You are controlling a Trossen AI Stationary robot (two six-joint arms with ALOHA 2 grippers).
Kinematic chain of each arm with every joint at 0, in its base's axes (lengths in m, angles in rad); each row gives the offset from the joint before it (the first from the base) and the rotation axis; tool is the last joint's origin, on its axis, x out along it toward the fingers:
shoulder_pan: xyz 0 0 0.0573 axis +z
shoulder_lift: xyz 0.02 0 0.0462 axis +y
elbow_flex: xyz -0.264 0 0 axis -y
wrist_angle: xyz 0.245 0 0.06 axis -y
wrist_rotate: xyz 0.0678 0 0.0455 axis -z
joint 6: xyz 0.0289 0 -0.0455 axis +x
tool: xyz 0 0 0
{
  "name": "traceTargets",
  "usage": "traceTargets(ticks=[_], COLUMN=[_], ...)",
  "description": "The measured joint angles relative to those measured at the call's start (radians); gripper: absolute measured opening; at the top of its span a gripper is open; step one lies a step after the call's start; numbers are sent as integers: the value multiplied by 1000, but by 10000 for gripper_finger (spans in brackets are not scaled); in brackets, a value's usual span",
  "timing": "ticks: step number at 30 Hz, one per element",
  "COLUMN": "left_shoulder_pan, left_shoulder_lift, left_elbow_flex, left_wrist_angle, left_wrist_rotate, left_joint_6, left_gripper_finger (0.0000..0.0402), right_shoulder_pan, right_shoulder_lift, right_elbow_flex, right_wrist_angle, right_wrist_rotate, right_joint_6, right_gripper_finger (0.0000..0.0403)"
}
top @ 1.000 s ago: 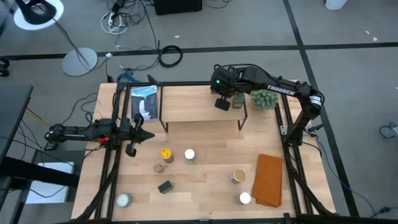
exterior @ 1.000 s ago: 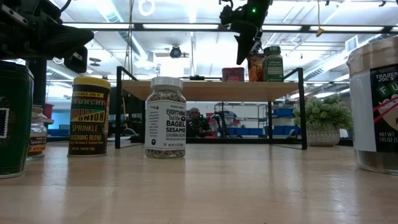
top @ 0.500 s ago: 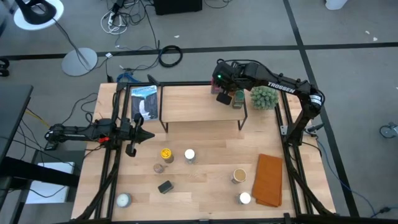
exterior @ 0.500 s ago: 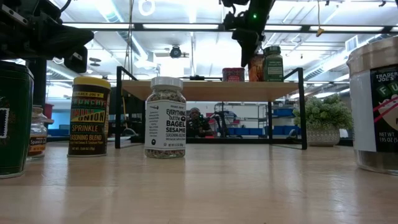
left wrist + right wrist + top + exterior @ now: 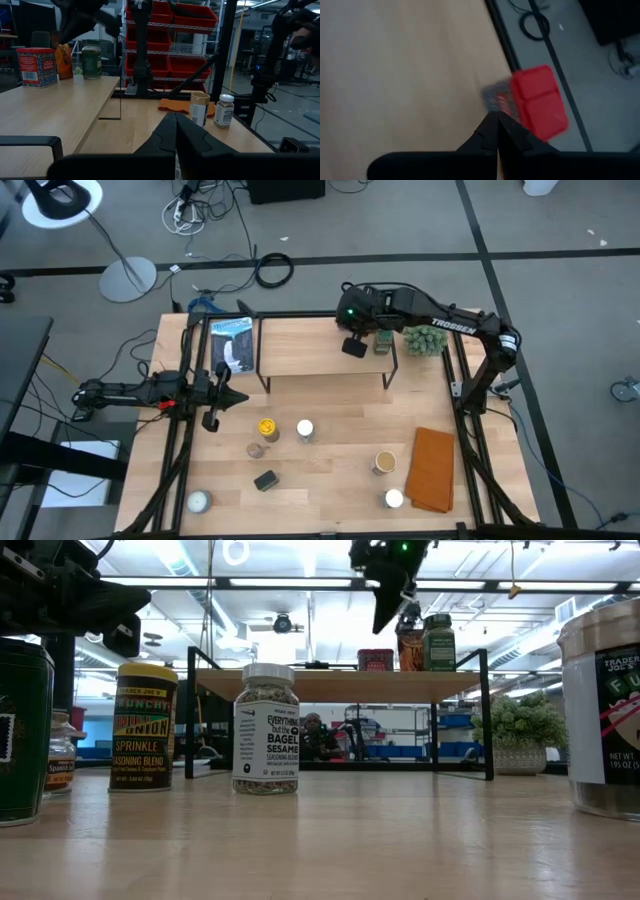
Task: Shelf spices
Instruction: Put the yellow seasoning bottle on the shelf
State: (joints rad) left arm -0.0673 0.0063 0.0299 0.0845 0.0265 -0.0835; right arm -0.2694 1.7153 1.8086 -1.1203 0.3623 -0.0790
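Shelf (image 5: pixel 320 350): light-wood board on black legs, at table's far side. On its right end stand red box (image 5: pixel 375 660), orange-brown jar (image 5: pixel 410 648) & green jar (image 5: pixel 439 643), upright. Rest of spices upright on table in front, incl. yellow-lid jar (image 5: pixel 266 426), white-lid jar (image 5: pixel 305 429), dark tin (image 5: pixel 265 480)

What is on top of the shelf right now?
On the shelf: a red tin, an orange-brown jar and a green-labelled jar. The right gripper hangs above, partly covering the orange-brown jar.
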Motion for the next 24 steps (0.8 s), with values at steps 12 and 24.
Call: traceTargets(ticks=[12,24], left_shoulder_pan=[0,0], left_shoulder_lift=[0,0], left_elbow_flex=[0,0], left_wrist_angle=[0,2], left_wrist_rotate=[0,0], left_joint_6=[0,0], left_gripper_finger=[7,7], right_shoulder_pan=[112,356], right_shoulder_lift=[0,-81], right_elbow_flex=[73,13], right_wrist_angle=[-39,-94], right_wrist_rotate=[1,106], right_joint_6=[71,331], right_gripper_finger=[0,0])
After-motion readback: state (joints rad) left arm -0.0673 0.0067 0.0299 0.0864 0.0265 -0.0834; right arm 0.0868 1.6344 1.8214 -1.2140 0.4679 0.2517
